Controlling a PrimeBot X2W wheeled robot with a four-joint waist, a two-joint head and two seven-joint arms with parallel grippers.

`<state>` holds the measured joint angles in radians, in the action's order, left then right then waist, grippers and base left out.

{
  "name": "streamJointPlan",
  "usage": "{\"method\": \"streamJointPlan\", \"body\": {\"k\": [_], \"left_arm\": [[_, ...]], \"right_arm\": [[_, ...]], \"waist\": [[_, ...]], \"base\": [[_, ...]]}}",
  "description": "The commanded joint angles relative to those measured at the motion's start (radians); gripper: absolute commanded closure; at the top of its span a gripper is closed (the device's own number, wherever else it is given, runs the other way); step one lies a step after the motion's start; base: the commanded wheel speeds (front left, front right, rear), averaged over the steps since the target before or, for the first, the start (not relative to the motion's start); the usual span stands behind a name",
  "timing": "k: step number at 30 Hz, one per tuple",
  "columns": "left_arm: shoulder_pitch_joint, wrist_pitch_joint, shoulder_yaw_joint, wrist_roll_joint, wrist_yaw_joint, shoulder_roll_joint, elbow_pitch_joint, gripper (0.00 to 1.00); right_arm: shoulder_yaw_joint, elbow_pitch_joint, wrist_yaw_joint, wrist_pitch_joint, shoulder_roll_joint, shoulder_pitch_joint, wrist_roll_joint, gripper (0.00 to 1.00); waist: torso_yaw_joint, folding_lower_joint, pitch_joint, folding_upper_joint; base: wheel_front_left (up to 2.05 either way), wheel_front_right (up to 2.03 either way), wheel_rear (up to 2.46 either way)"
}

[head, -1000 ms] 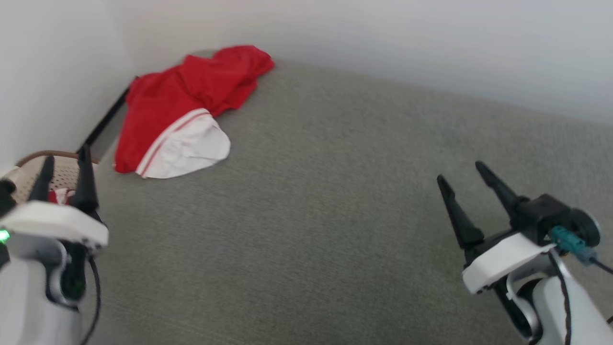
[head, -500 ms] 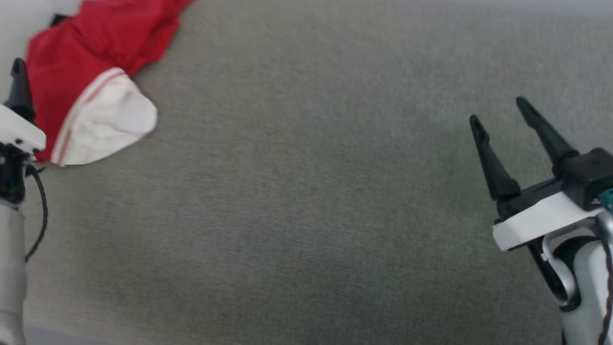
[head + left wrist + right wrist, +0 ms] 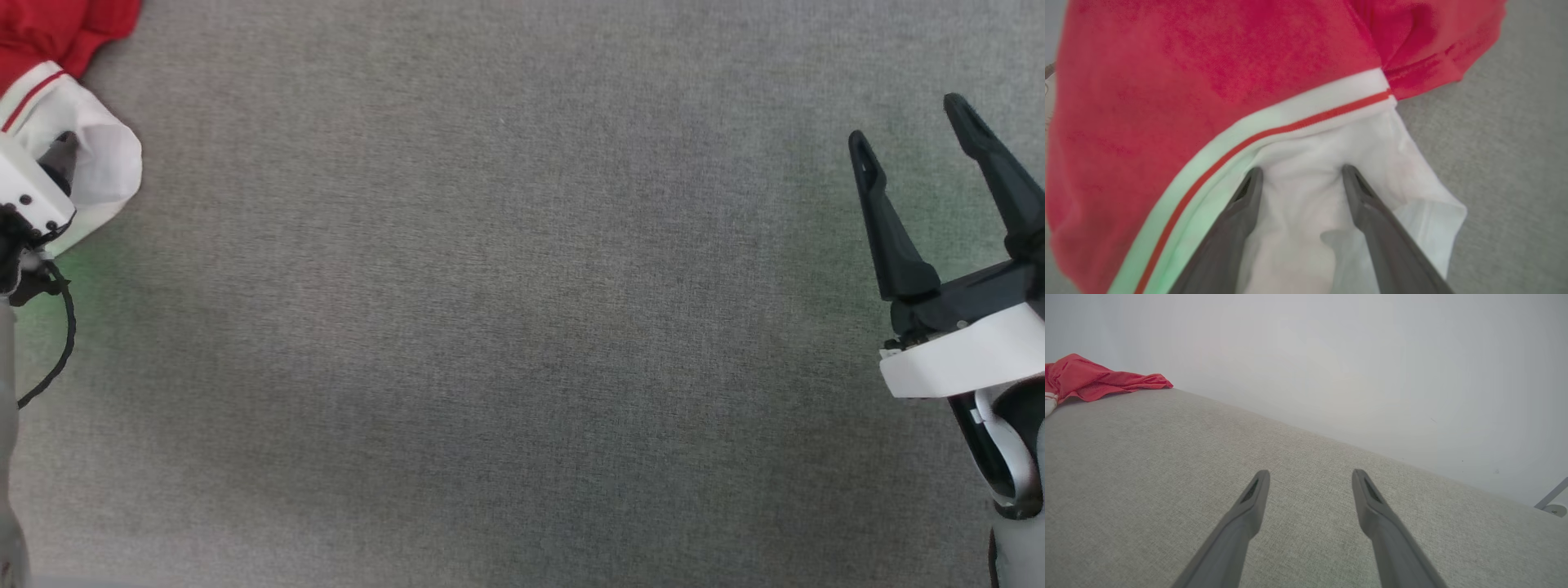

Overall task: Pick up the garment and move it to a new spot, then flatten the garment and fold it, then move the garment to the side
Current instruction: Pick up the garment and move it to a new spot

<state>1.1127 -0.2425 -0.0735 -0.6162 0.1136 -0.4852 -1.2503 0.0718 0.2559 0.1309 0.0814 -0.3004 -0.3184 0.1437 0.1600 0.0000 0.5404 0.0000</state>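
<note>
The garment [image 3: 1167, 81], a red soft-fabric T-shirt with a short white sleeve edged by a white band and a thin red stripe, lies bunched up at the far left of the surface [image 3: 522, 327], a flat expanse covered in grey woven cloth. In the right wrist view the garment's [image 3: 1086, 377] red folds sit at the surface's [image 3: 1167, 477] back edge, where a plain pale wall [image 3: 1331, 355] rises behind it. In the head view the garment [image 3: 49, 24] shows in the upper left corner, with the white sleeve hanging nearest the robot.

The left tool [image 3: 1300, 171], two long dark tapered fingers, is open. Its tips press down into the white sleeve just below the red stripe, with a loose ridge of white cloth standing between them; the fingers are spread apart and have not closed on the fabric. A faint green glow tints the white band beside the left finger. In the head view the left tool's white housing sits at the left edge, over the sleeve, with a black cable [image 3: 57, 343] looping below it.

The right tool [image 3: 906, 122] is at the right edge of the surface, well apart from the garment. Its two dark fingers are spread wide with nothing between them, and in its own wrist view the right tool [image 3: 1310, 473] points across bare grey cloth towards the wall.
</note>
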Motion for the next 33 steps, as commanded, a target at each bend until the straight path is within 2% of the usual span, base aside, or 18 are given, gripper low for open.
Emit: {"method": "streamJointPlan", "body": {"k": [1, 5, 7, 13, 15, 16, 19, 21, 28, 33], "left_arm": [[0.012, -0.041, -0.012, 0.006, -0.007, 0.005, -0.011, 0.00], [-0.003, -0.128, -0.027, -0.001, -0.003, 0.037, -0.035, 0.00], [-0.022, -0.180, -0.027, -0.013, -0.016, 0.060, -0.048, 0.00], [-0.067, -0.205, -0.027, -0.034, -0.036, 0.104, -0.062, 0.00], [-0.075, -0.218, -0.033, -0.031, -0.030, 0.111, -0.064, 0.03], [-0.078, -0.204, -0.031, -0.035, -0.027, 0.114, -0.065, 1.00], [-0.073, -0.168, -0.033, -0.028, -0.031, 0.096, -0.066, 1.00], [-0.049, -0.131, -0.038, -0.015, -0.034, 0.064, -0.057, 1.00], [0.061, 0.001, -0.057, 0.019, -0.016, -0.025, -0.010, 1.00], [0.099, 0.066, -0.082, 0.041, 0.001, -0.064, 0.009, 1.00]], "right_arm": [[-0.002, 0.016, 0.000, 0.007, -0.001, -0.014, -0.002, 0.00], [-0.006, 0.048, 0.000, 0.023, 0.000, -0.017, -0.007, 0.00], [-0.017, 0.070, 0.000, 0.034, 0.003, -0.013, -0.010, 0.00], [-0.032, 0.100, 0.000, 0.047, 0.003, 0.000, -0.010, 0.00], [-0.034, 0.102, 0.000, 0.049, 0.003, 0.001, -0.011, 0.00], [-0.034, 0.105, 0.000, 0.050, 0.004, 0.001, -0.013, 0.00], [-0.033, 0.103, 0.000, 0.052, 0.004, -0.001, -0.013, 0.00], [-0.035, 0.101, 0.000, 0.046, 0.007, 0.000, -0.010, 0.00], [-0.048, 0.073, 0.000, 0.019, 0.019, 0.003, 0.003, 0.00], [-0.053, 0.037, 0.000, -0.014, 0.034, 0.006, 0.011, 0.00]], "waist": [[-0.014, 0.0000, 0.026, 0.0000], [-0.025, 0.0000, 0.054, 0.0000], [-0.030, 0.0000, 0.071, 0.0000], [-0.028, 0.0000, 0.089, 0.0000], [-0.027, 0.0000, 0.089, 0.0000], [-0.025, 0.0000, 0.089, 0.0000], [-0.020, 0.0000, 0.079, 0.0000], [-0.015, 0.0000, 0.068, 0.0000], [0.002, 0.0000, 0.010, 0.0000], [0.006, 0.0000, -0.045, 0.0000]], "base": [[0.00, 0.00, 0.00], [0.00, 0.00, 0.00], [0.00, 0.00, 0.00], [0.00, 0.00, 0.00], [0.00, 0.00, 0.00], [0.00, 0.00, 0.00], [0.00, 0.00, 0.00], [0.00, 0.00, 0.00], [0.00, 0.00, 0.00], [0.00, 0.00, 0.00]]}}
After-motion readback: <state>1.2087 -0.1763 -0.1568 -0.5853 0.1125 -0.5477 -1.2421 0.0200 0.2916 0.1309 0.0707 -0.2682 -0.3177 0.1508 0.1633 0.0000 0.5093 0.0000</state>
